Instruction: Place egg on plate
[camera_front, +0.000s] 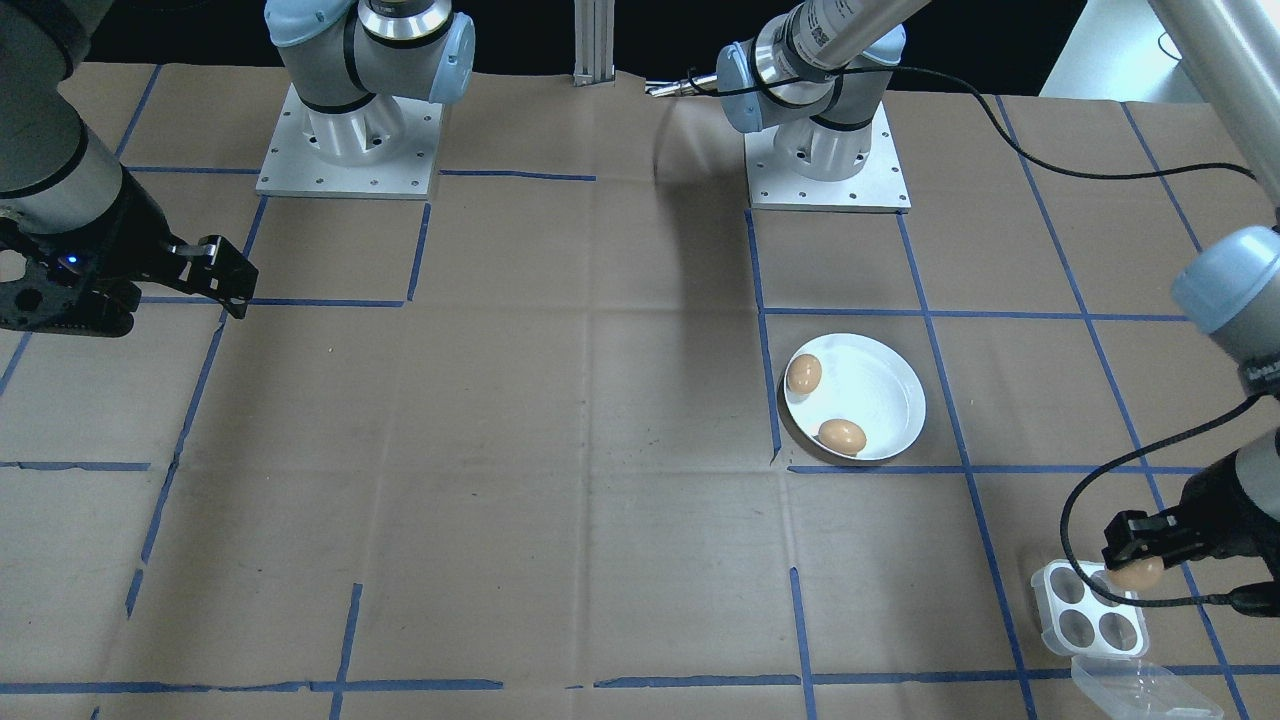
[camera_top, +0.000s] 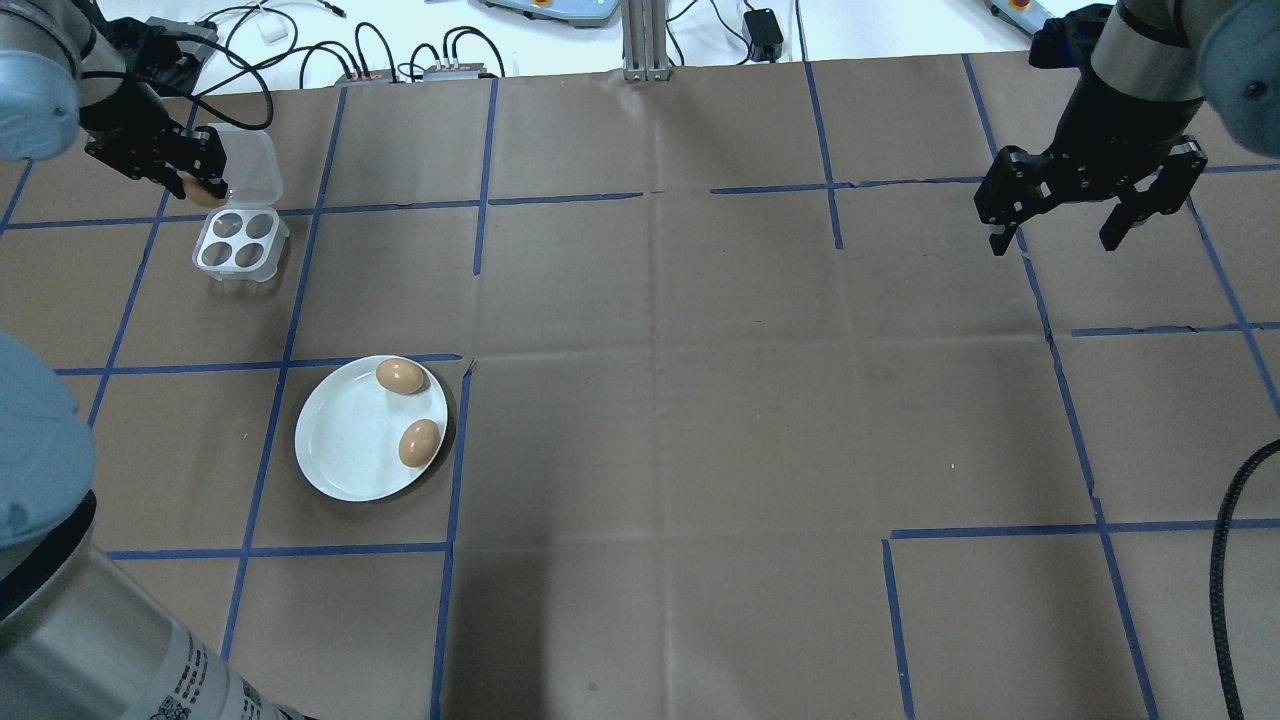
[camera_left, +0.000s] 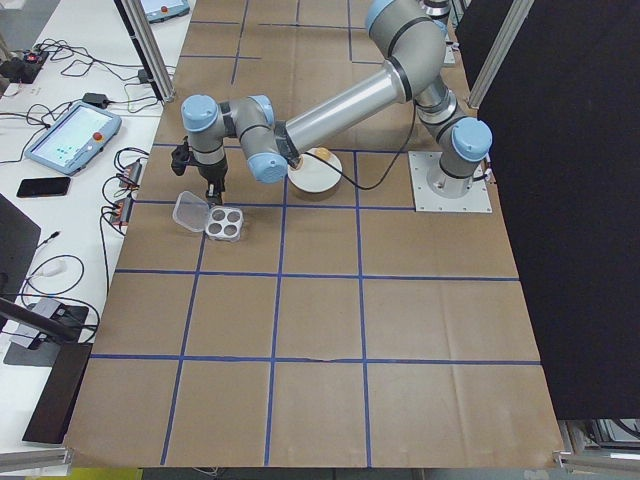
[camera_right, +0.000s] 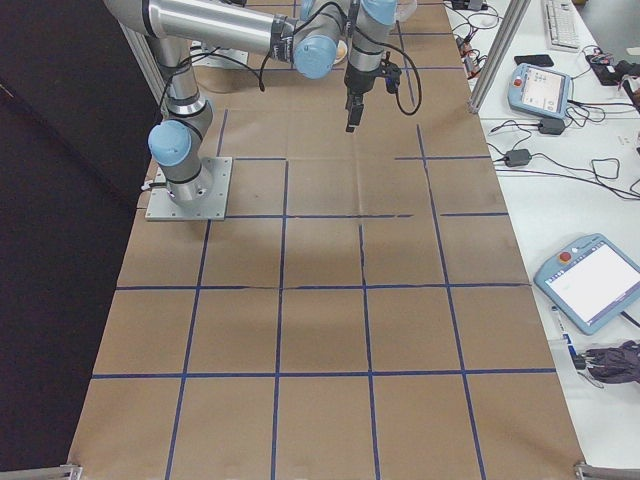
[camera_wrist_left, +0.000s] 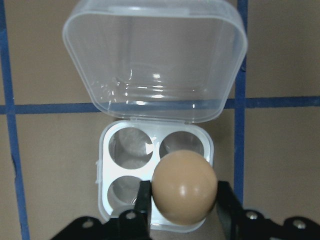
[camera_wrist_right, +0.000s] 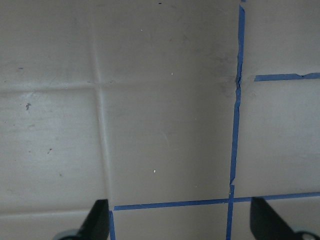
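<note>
Brown egg (camera_wrist_left: 184, 187) is clenched in the left pincer (camera_wrist_left: 182, 207) above the emptied tray (camera_top: 238, 241); two eggs (camera_top: 400, 376) already lie on the plate (camera_top: 345, 450); right pincer (camera_top: 1085, 215) hangs released.

We log, overhead view: plate (camera_top: 335, 455) on table (camera_top: 700, 400), left half, w/ two eggs (camera_top: 400, 376) in it along its right rim. Egg tray (camera_top: 240, 242) behind plate, further left; lid (camera_top: 255, 165) hinged open behind tray. Left gripper (camera_top: 196, 186) w/ egg (camera_top: 193, 188) above tray. Right gripper (camera_top: 1060, 235) far right, well apart.
</note>
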